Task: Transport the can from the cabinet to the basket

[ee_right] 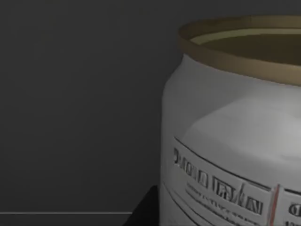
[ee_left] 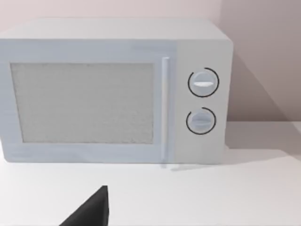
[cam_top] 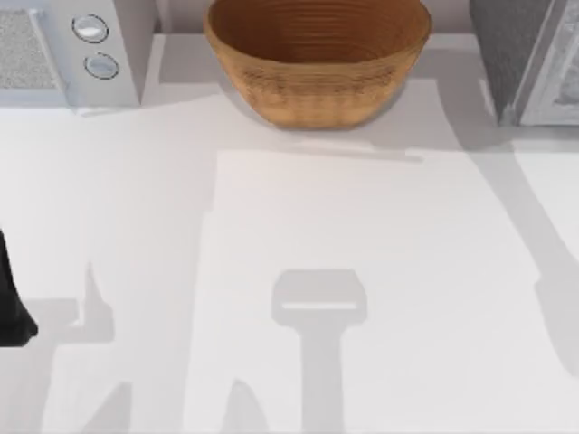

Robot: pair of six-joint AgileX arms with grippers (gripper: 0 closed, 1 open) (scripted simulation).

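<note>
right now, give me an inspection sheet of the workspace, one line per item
surface: white table, bare across the middle, crossed by grey shadows.
job's things: basket upright at the far edge, centre, its visible inside holding nothing. cabinet at the far right corner. can upright, very close in the right wrist view, against a dark interior.
clutter: white microwave with two round dials at the far left corner, door closed.
grippers: left arm parked at the table's left edge, a dark fingertip in its wrist view; right gripper's camera sits right beside the can, a dark part just below the can.
cables: nothing seen.
surroundings: plain pale wall behind the microwave.
</note>
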